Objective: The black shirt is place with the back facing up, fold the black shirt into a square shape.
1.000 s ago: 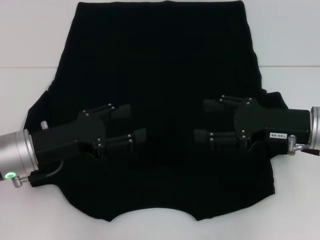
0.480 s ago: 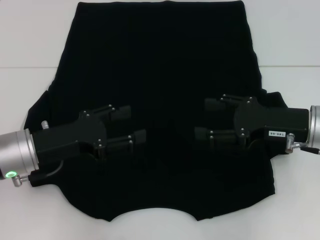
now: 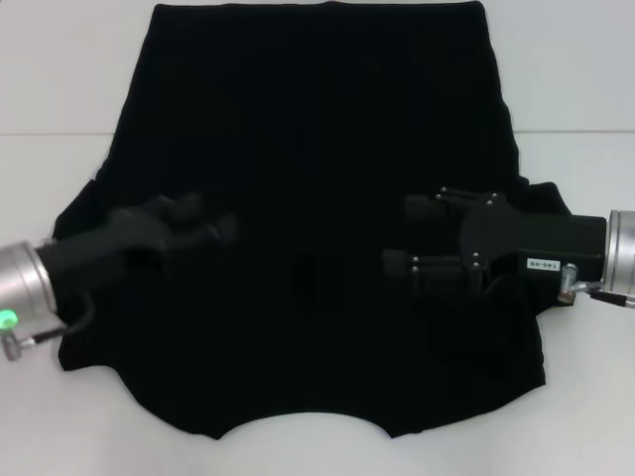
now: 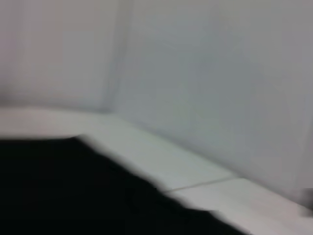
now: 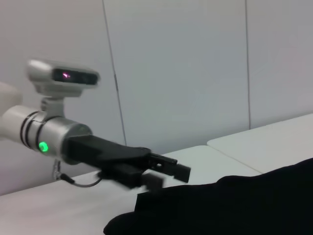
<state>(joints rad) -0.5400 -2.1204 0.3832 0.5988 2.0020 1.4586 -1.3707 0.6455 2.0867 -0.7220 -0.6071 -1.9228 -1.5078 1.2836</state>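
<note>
Head view: one black shirt [image 3: 317, 149] flat on the tabletop [image 3: 575, 79]; two hands above it, left hand [image 3: 203, 230] indeterminate, right hand [image 3: 412, 236] released.

Your left gripper [image 3: 203, 230] is motion-blurred; jaw state unreadable. Left wrist view smeared throughout. Black shirt [image 3: 317, 129] runs off the top edge; the cloth under both grippers is hidden.

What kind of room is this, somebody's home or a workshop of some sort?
Probably a lab or test room, not a home. A black shirt lies spread on a plain white table, with bare pale wall panels behind. Two robot arms hang over it, the left gripper and the right gripper.
</note>
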